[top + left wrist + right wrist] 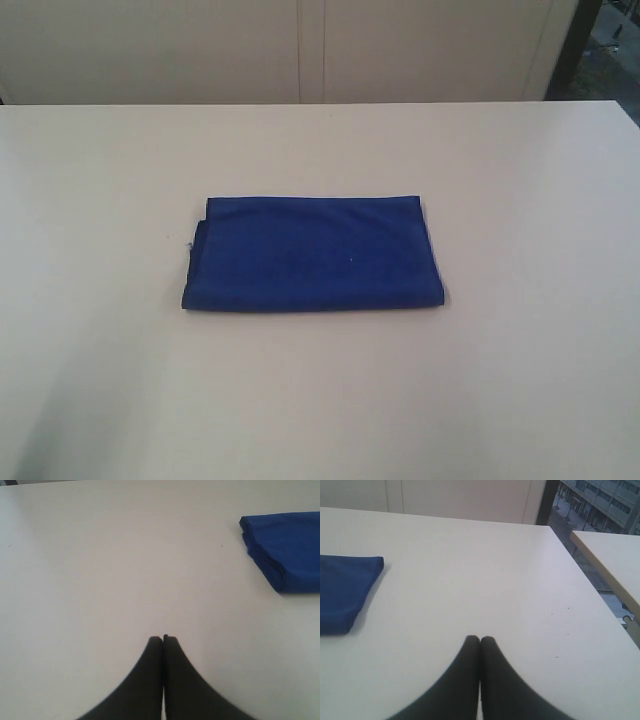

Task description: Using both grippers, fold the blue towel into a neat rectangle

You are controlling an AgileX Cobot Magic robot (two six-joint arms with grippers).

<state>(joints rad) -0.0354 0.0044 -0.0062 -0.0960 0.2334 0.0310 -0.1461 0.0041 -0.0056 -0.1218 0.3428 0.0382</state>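
Observation:
The blue towel point(312, 253) lies folded into a flat rectangle in the middle of the white table point(520, 380). Neither arm shows in the exterior view. In the left wrist view my left gripper point(163, 638) is shut, its black fingers pressed together over bare table, with the towel's folded end point(290, 550) well off to one side. In the right wrist view my right gripper point(480, 638) is shut too, nothing between its fingers, and a corner of the towel point(342, 590) lies apart from it.
The table's far edge point(320, 103) meets pale cabinet doors point(300, 50). In the right wrist view the table's side edge point(592, 587) drops to a gap, with a second table point(612, 555) beyond it.

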